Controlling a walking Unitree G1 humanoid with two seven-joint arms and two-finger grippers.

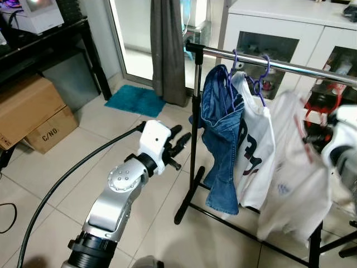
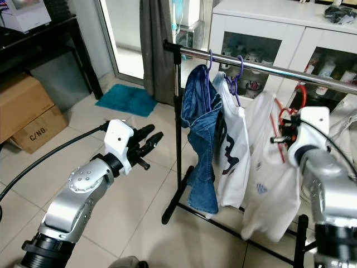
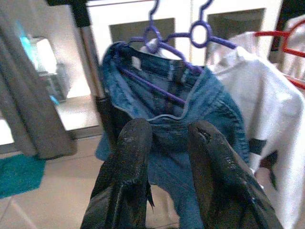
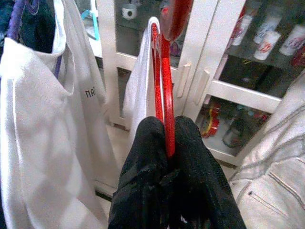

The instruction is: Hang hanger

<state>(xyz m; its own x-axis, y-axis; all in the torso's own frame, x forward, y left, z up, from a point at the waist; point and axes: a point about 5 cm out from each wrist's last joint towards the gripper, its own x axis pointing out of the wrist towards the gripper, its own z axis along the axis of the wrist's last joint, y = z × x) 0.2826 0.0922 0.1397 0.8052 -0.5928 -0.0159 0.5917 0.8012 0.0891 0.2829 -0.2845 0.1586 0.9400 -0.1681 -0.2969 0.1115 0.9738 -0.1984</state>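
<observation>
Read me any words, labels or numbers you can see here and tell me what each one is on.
"C/NO." is printed on the side of the lower cardboard box.
Dark lettering on the front of the white T-shirt: folded, cannot be read.
Small dark letters near the collar of the white shirt: too blurred to read.

red hanger hook cut off at frame top, rail end cut off

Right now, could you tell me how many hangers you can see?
3: two purple hangers hooked on the rail, carrying jeans and a white shirt; one red hanger gripped in the right pincer. Others may be hidden.
</observation>
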